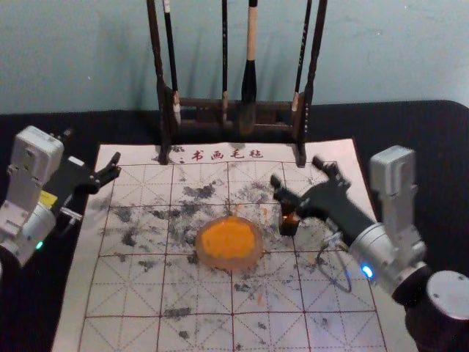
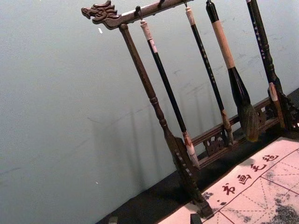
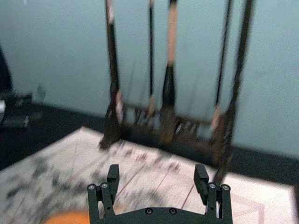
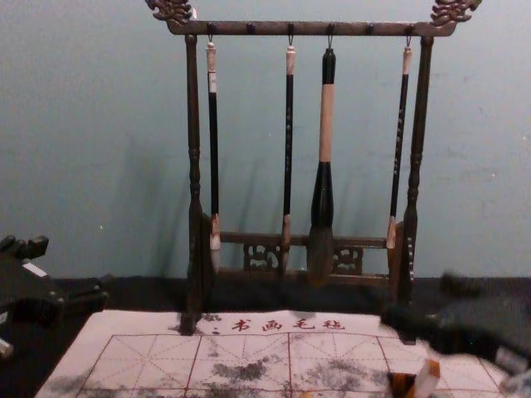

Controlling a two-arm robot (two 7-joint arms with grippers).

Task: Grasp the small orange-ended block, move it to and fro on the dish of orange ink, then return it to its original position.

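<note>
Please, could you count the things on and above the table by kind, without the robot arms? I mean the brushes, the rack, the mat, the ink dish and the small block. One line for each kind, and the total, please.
Hanging brushes: 4
Brush rack: 1
Gridded mat: 1
Dish of orange ink: 1
Small orange-ended block: 1
Total: 8

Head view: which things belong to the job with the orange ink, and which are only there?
For the job:
small block
dish of orange ink
right claw, open, near the block

Only there:
brush rack
hanging brushes
marked mat, under the dish
left claw, apparently idle
</note>
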